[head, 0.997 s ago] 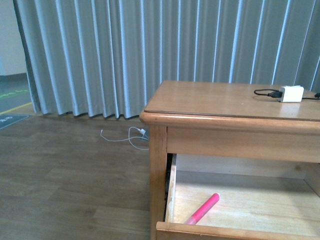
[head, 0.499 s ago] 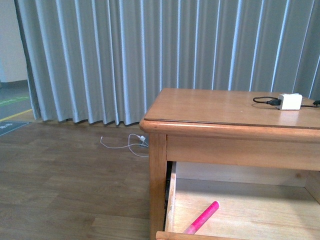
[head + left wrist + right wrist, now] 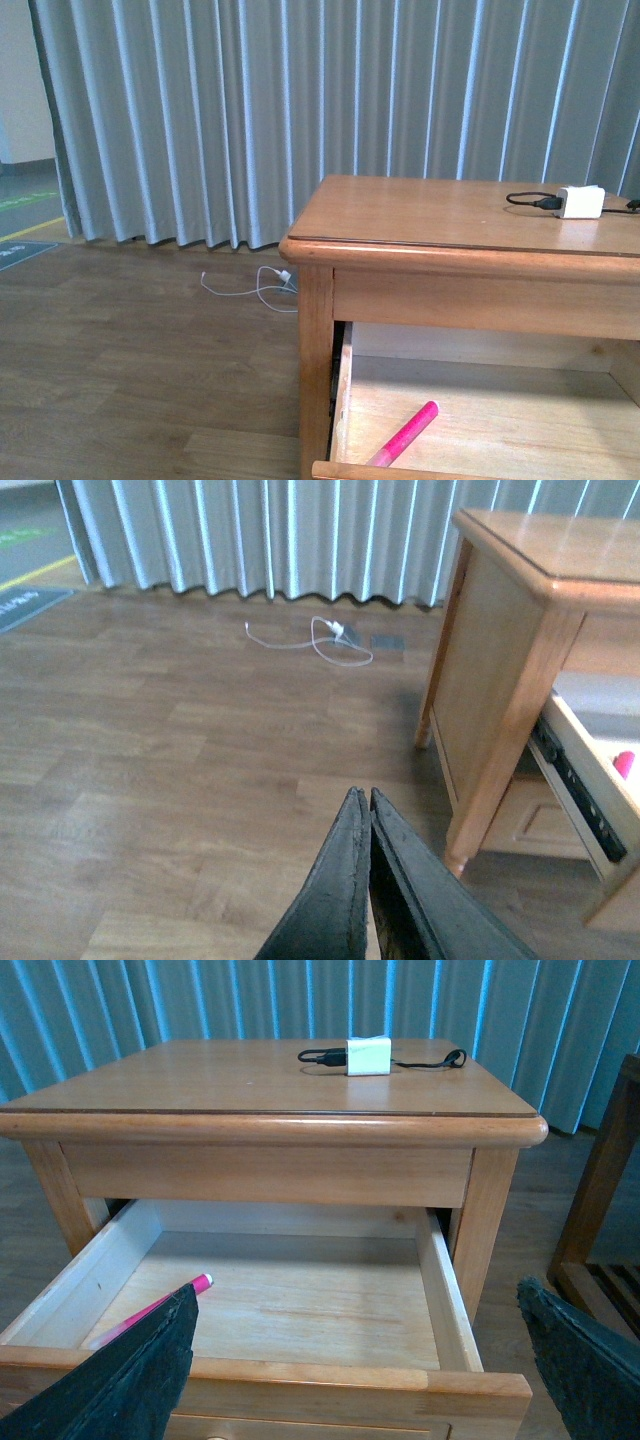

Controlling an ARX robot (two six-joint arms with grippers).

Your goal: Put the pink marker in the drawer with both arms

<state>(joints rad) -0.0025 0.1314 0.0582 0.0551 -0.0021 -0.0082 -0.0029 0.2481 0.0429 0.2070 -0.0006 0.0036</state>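
Note:
The pink marker [image 3: 405,435] lies loose on the floor of the pulled-out top drawer [image 3: 340,400], near its left side. It also shows in the right wrist view [image 3: 165,1302], partly hidden behind a finger [image 3: 130,1380]. My right gripper [image 3: 355,1305] is open and empty, in front of the drawer [image 3: 445,1295]. My left gripper [image 3: 364,798] is shut and empty, over the wood floor to the left of the dresser; the marker's tip [image 3: 624,764] peeks from the drawer there. Neither arm shows in the front view.
A white charger block [image 3: 581,202] with a black cable sits on the dresser top [image 3: 420,210]. A white cable [image 3: 255,285] lies on the floor by the grey curtain [image 3: 250,110]. A wooden frame [image 3: 600,1200] stands right of the dresser.
The front view has shifted slightly since a second ago, so the dresser sits lower in frame. The marker stays in the drawer. Nothing differs from half a second ago.

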